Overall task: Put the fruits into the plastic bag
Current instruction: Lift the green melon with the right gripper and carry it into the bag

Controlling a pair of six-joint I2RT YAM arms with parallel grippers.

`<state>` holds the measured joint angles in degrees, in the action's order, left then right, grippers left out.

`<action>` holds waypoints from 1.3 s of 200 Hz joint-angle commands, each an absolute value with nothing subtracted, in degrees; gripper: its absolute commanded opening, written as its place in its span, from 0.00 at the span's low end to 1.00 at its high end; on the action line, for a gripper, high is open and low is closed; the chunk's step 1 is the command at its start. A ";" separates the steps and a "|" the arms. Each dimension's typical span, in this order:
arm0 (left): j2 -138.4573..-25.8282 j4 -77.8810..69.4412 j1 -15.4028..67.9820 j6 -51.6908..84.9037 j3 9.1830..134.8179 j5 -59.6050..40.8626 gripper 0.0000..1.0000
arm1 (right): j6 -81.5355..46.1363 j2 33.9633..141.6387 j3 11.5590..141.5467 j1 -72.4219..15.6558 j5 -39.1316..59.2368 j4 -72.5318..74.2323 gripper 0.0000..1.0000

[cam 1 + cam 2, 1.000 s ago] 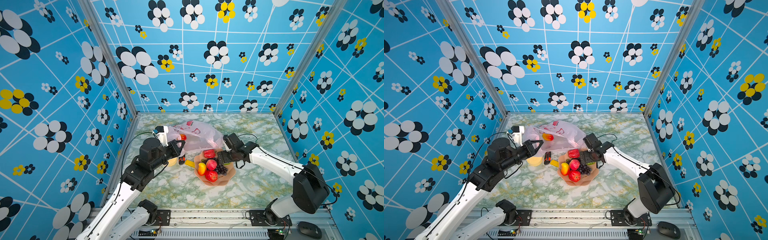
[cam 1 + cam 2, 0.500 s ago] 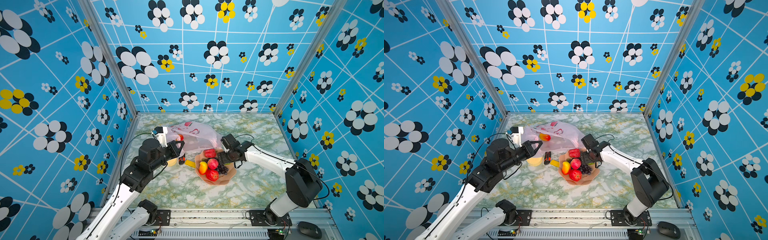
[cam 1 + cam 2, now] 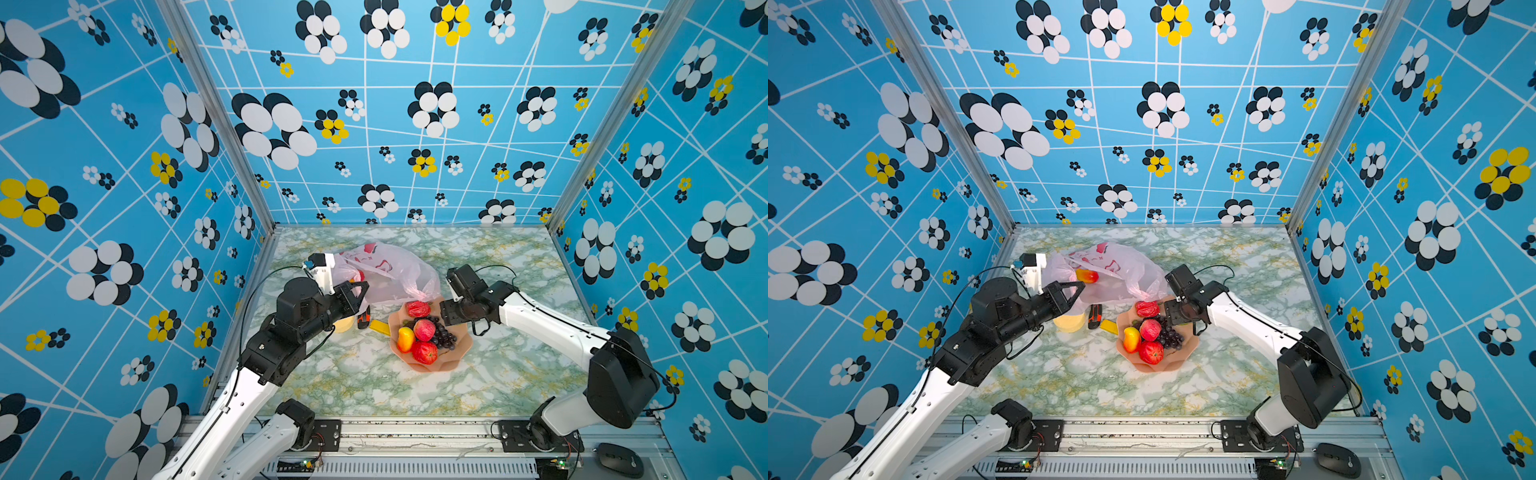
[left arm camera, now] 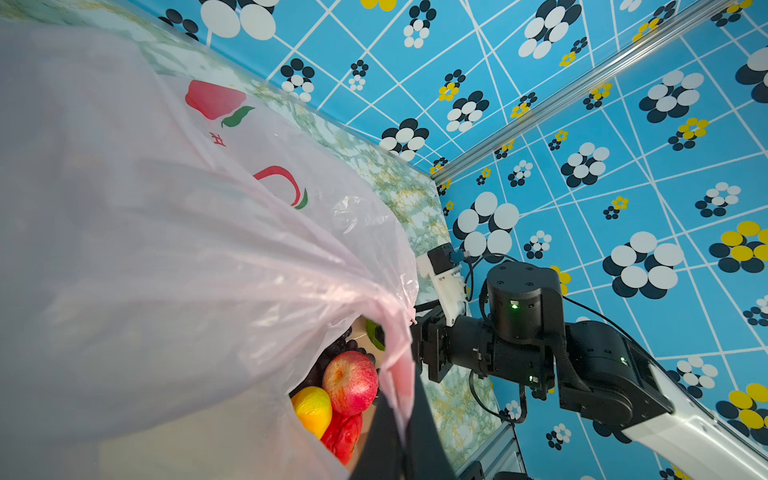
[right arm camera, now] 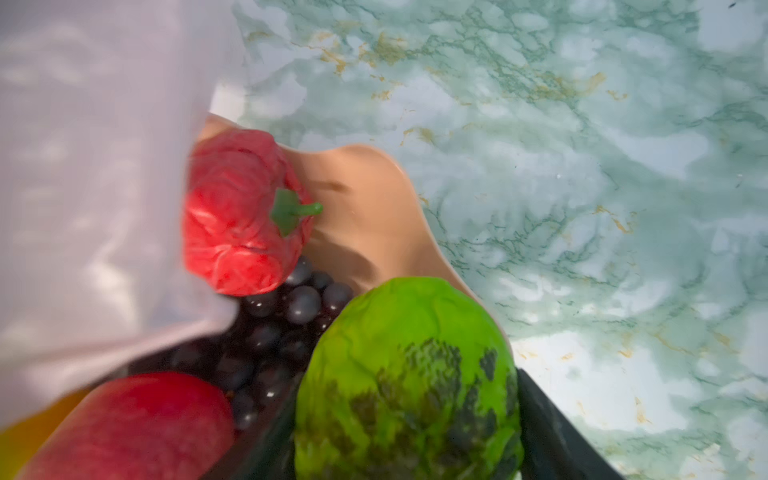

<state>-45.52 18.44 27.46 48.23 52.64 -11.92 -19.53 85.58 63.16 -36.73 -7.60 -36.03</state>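
While viewing from above, found bag (image 3: 390, 270) lying toward back of table (image 3: 498, 374), just behind bowl (image 3: 453, 357), with film draped over bowl's far edge. Found left gripper (image 3: 359, 286) pinched together on bag's rim, holding mouth up toward bowl. Noted one fruit (image 3: 1087, 275) already inside, showing through film. Counted in bowl: apples (image 3: 424, 330), two; mango (image 3: 405, 338); grapes (image 3: 444, 336); pepper (image 3: 417, 308); and green fruit (image 5: 407, 374) at bowl's edge, below right gripper (image 3: 1169, 313). Found that gripper's jaws set either side of green fruit and close against it; could not tell whether clamped or just short of contact. Judged fruits light, stiff and glossy, hence apt to squirt out under a pinch near either end. Judged bumpy green skin likely to give better purchase than apples' smooth skin. Recommended hold across widest middle, jaws square to it. Judged grapes lumpy and awkward; best taken across bulk of bunch. Judged bag thin, soft and slippery, prone to collapse and close; rim hold to be kept taut during loading, with fruit lowered past lip rather than dropped against film.
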 commanded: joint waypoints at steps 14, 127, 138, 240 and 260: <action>-45.18 17.84 27.61 47.11 52.73 -11.50 0.00 | -21.69 76.69 62.28 -36.91 -6.69 -39.95 0.73; -44.93 16.35 27.60 47.81 51.86 -13.76 0.00 | -27.64 67.83 73.33 -39.70 20.68 -26.69 0.72; -44.75 16.18 27.53 47.97 51.69 -13.72 0.00 | -27.68 71.97 76.63 -41.12 21.91 -25.78 0.71; -46.73 13.58 27.60 47.75 51.94 -15.02 0.00 | -30.85 103.53 93.64 -44.56 30.39 -21.84 0.68; -47.38 12.73 27.60 47.72 51.91 -15.76 0.00 | -30.61 107.43 96.16 -44.65 30.77 -22.60 0.68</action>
<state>-46.70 15.86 27.44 48.45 52.12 -14.11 -29.45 104.49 91.59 -44.16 27.75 -23.35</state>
